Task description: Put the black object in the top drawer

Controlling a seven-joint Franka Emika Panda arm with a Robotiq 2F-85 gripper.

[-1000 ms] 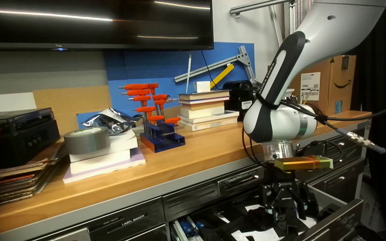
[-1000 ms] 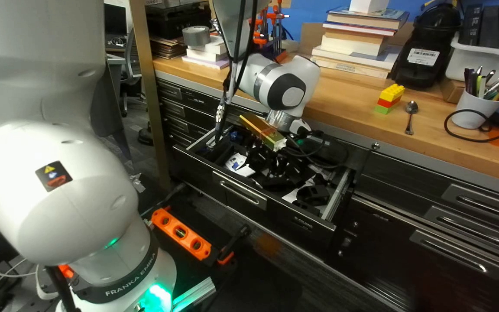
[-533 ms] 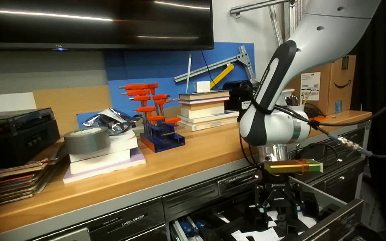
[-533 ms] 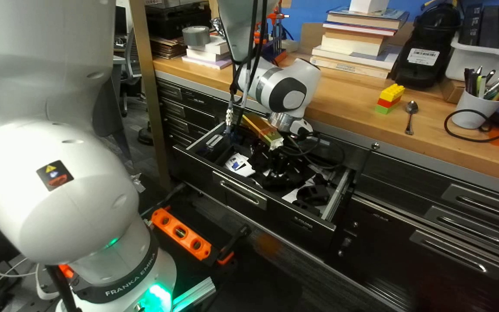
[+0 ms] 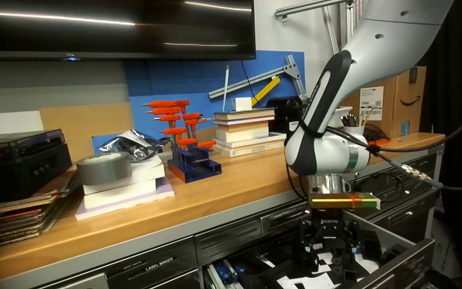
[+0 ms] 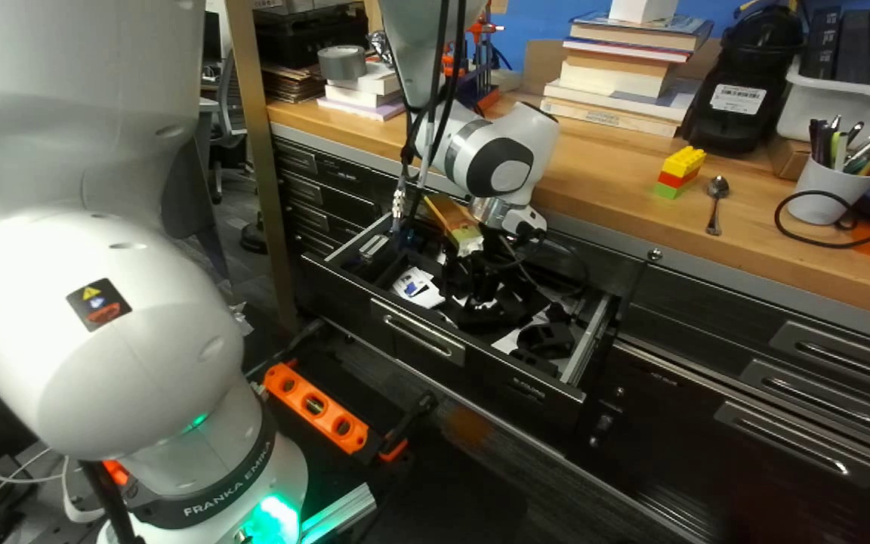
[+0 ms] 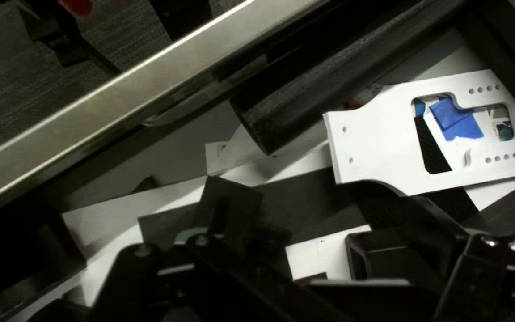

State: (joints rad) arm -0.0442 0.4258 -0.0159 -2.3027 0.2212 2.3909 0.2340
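Observation:
The top drawer [image 6: 427, 340], dark grey with a long silver handle, stands pulled out in both exterior views. Inside it lie white sheets and several black pieces, among them a roundish black lump [image 6: 546, 340] near its right end. Which of these pieces is the black object I cannot tell. My gripper [image 5: 330, 259] points down into the drawer, its fingers spread, with no thing seen held between them. In the wrist view a black box-like piece [image 7: 391, 257] and a white slotted plate [image 7: 373, 147] lie below; the dark linkages hide part of the contents.
The drawer's front rim [image 7: 150, 85] crosses the wrist view. Above the drawer, the wooden worktop [image 6: 593, 177] bears stacked books [image 6: 624, 75], toy bricks [image 6: 680, 172], a spoon [image 6: 716, 204] and a pen cup [image 6: 828, 189]. An orange tool [image 6: 314, 406] lies below by the robot's base.
My gripper has shifted sideways over the drawer, leftward in an exterior view, and slowed, with its fingers spread throughout. The drawer and the pieces in it look unmoved.

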